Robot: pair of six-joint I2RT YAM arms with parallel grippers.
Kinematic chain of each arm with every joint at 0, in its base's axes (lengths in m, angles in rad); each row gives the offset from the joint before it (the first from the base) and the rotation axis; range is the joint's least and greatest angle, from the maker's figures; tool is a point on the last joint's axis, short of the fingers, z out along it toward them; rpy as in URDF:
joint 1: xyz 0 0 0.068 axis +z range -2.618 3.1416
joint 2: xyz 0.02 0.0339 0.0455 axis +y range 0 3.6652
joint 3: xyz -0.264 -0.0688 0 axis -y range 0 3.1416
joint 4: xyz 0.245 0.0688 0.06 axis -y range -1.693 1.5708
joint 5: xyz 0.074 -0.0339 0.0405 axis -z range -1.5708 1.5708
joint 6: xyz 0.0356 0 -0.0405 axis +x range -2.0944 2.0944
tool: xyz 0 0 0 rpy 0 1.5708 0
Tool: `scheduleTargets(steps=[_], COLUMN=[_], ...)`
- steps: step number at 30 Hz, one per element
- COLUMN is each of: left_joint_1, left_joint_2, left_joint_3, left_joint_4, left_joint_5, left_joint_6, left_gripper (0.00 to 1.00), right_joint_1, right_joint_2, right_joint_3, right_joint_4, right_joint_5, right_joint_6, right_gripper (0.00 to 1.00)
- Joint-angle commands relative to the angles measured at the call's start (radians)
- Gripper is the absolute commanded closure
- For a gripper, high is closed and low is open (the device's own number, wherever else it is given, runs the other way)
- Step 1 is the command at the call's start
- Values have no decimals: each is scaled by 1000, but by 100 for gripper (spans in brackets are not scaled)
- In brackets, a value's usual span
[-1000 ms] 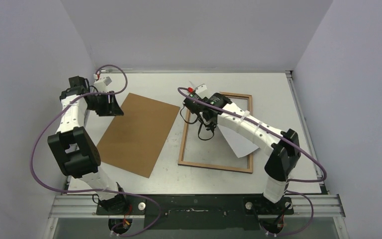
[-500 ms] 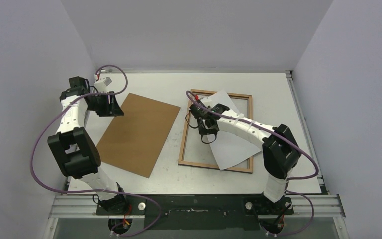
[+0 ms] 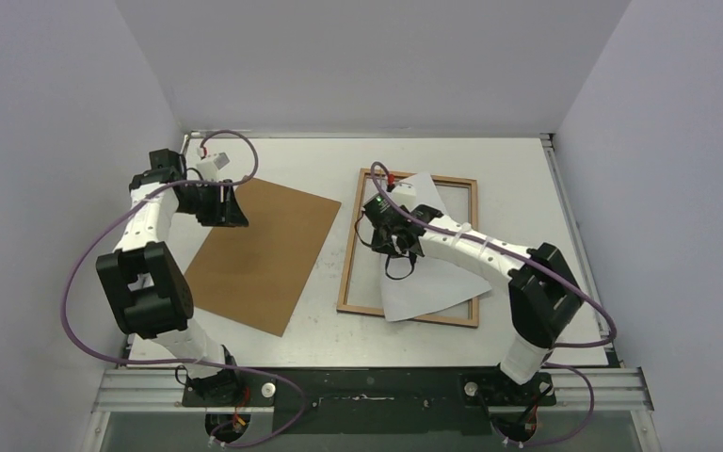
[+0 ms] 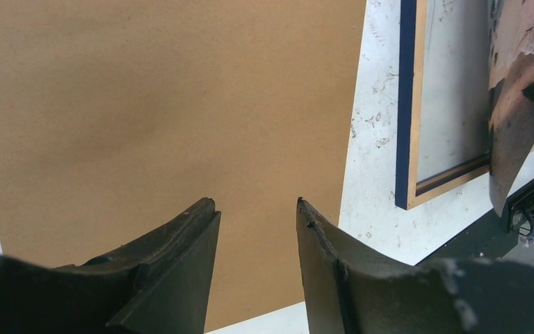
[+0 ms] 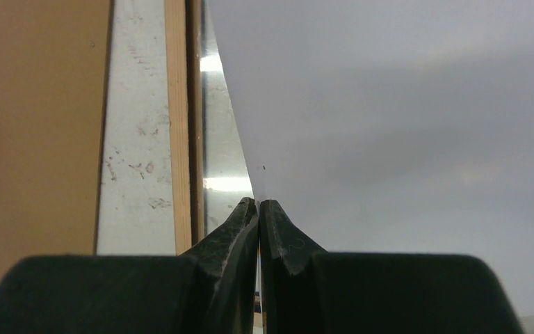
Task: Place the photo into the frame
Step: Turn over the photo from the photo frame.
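The photo [image 3: 428,282] shows its white back and hangs slanted over the frame [image 3: 409,315], which lies flat with its wood-brown side up. My right gripper [image 3: 392,247] is shut on the photo's left edge, over the frame's left half. In the right wrist view the white sheet [image 5: 403,118] fills the right side, pinched between the fingers [image 5: 259,209], with the frame's left bar [image 5: 177,125] below. My left gripper [image 3: 231,209] is open and empty above the brown backing board [image 3: 259,254]. In the left wrist view its fingers [image 4: 255,209] gape over the board [image 4: 160,104]; the frame [image 4: 407,104] and the photo's printed side [image 4: 514,104] show at right.
The backing board lies slanted on the white table [image 3: 518,179], left of the frame. Grey walls close in on three sides. A metal rail [image 3: 367,381] with the arm bases runs along the near edge.
My right gripper has swung the photo down and leftward over the frame, so it covers more of the frame's middle. My left gripper has moved right, over the backing board's top corner.
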Motion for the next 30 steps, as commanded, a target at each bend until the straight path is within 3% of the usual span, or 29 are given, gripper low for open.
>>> scheduleTargets(steps=[1,10,14,30], left_joint_1=[-17,-79,-84,-107], left_joint_2=[-44,-51,-57,-51], left_joint_3=[-7,-19,-22,-34], left_joint_4=[23,35,35,73], left_joint_5=[19,-6,-13,7], left_joint_6=[6,-11,-6,-29], left_gripper=[57,57,57,58], right_joint_1=[-2,-42,-36,-88], right_joint_2=[-157,-173,-128,-217], right_joint_3=[-85,-128,-62,-115], right_joint_4=[44,130,106,54], right_joint_5=[147,120,110,140], right_joint_6=[154,282,308,444], right_gripper=[95,95,95,95])
